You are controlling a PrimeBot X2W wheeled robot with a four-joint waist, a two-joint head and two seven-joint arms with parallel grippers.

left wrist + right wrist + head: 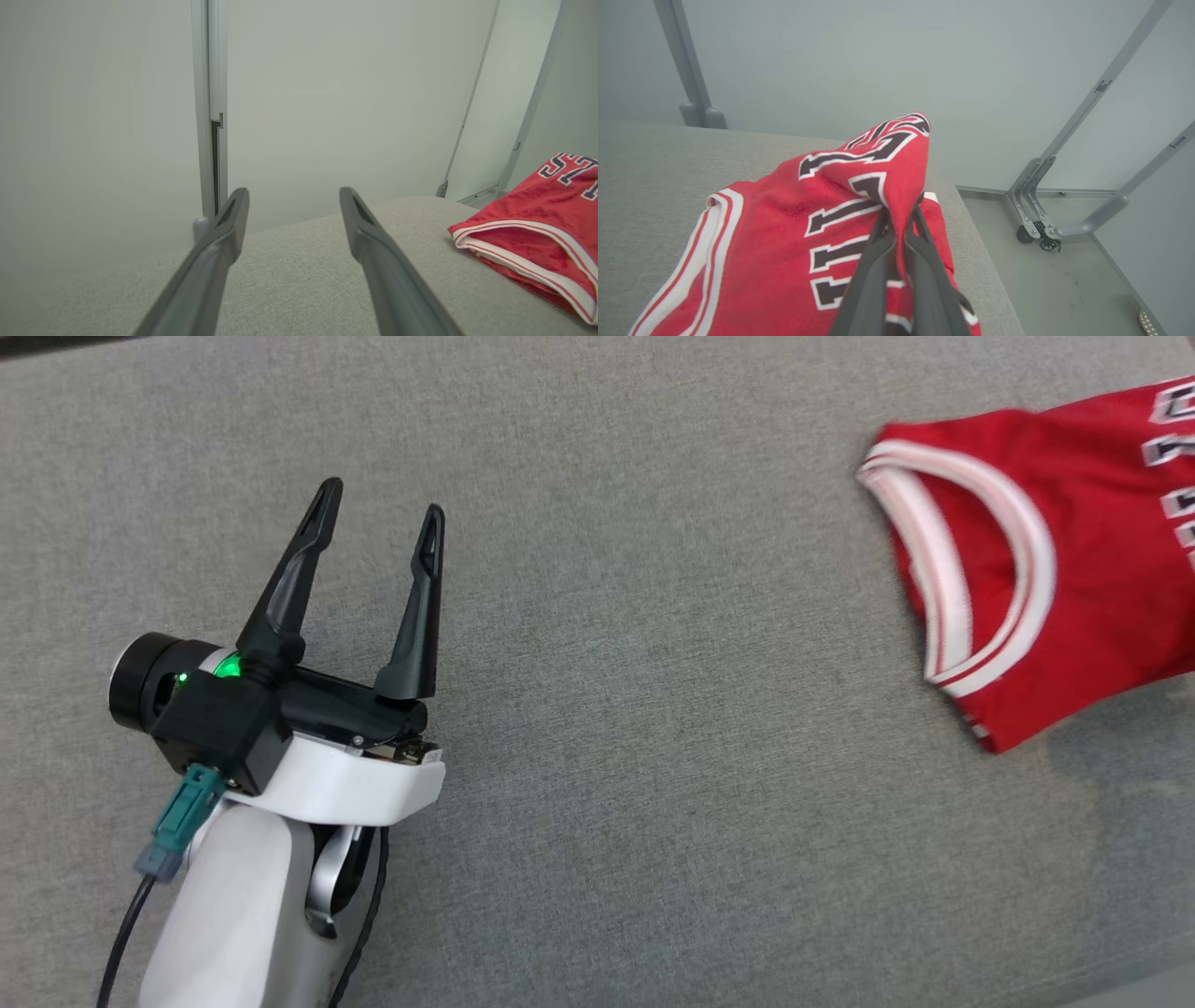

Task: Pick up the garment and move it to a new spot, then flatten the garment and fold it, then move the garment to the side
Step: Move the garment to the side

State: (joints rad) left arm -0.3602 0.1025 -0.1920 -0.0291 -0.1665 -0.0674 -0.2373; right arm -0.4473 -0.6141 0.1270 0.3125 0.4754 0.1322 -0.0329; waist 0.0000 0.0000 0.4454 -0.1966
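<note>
Although cut off at the frame edge, red white-trimmed jersey [1074, 523] lay on grey fabric desk [653, 803], lettering incomplete; right gripper [900, 212] clenched its fold; left gripper [383, 499] released.

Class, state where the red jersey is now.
In the head view the red jersey is at the right edge of the grey surface, apart from the open left gripper; the right gripper pinches it.
</note>
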